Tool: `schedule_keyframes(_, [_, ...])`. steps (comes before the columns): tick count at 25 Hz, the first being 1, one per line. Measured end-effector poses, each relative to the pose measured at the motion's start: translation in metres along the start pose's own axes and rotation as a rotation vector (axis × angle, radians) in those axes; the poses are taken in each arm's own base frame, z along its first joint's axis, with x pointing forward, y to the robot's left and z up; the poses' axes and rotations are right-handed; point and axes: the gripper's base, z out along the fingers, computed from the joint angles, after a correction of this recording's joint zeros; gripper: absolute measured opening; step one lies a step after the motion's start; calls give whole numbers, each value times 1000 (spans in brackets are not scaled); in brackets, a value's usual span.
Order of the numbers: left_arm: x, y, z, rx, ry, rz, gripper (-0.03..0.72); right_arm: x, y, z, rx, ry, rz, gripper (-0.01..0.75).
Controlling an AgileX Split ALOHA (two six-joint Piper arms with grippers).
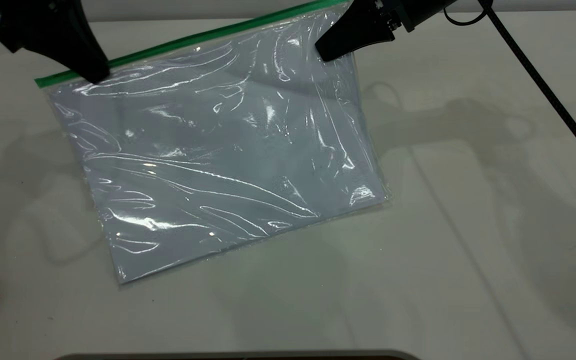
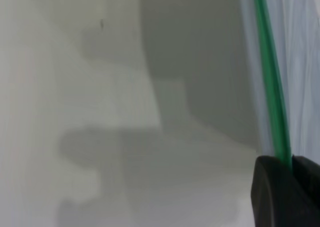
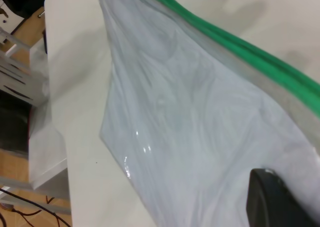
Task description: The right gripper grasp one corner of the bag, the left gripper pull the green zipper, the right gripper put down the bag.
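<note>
The bag (image 1: 218, 165) is a clear plastic sleeve with white sheets inside, lying slanted on the table with its far edge raised. The green zipper (image 1: 193, 37) runs along that far edge. My right gripper (image 1: 325, 52) is shut on the bag's far right corner, just below the green strip. One of its fingers (image 3: 272, 202) lies on the plastic (image 3: 175, 127), with the zipper (image 3: 240, 47) beside it. My left gripper (image 1: 95, 75) is shut on the zipper near its left end. In the left wrist view the strip (image 2: 272, 87) runs in between its fingers (image 2: 270, 192). The slider tab is hidden.
The right arm's braided black cable (image 1: 543, 85) runs across the table's right side. A dark rim (image 1: 238, 356) lies along the front edge. The right wrist view shows the table's edge, with white frames and the floor (image 3: 20, 87) beyond it.
</note>
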Motion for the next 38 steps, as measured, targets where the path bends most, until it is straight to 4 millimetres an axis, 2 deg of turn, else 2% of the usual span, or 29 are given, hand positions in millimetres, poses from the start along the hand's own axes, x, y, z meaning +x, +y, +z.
schedule_keyframes(19, [9, 0, -1, 6, 104, 61, 55, 0, -3, 0, 32, 4, -3, 38])
schedule_keyframes(23, [9, 0, -1, 5, 103, 60, 68, 0, -4, 0, 46, 4, 9, 65])
schedule_keyframes(26, [9, 0, -1, 4, 100, 58, 102, 1, -6, 0, 67, 7, 34, 124])
schedule_keyframes(28, [10, 0, -1, 5, 90, 48, 152, 2, -10, -2, 96, 9, 43, 198])
schedule_keyframes(33, [4, 3, -2, -23, 10, -36, 349, 3, -19, -7, 170, -4, 95, 435])
schedule_keyframes(36, [2, 7, -3, -71, -11, -134, 459, 4, -24, -9, 219, -4, 134, 536])
schedule_keyframes(38, [0, 10, -8, -123, -19, -215, 519, 6, -29, -13, 259, 5, 171, 572])
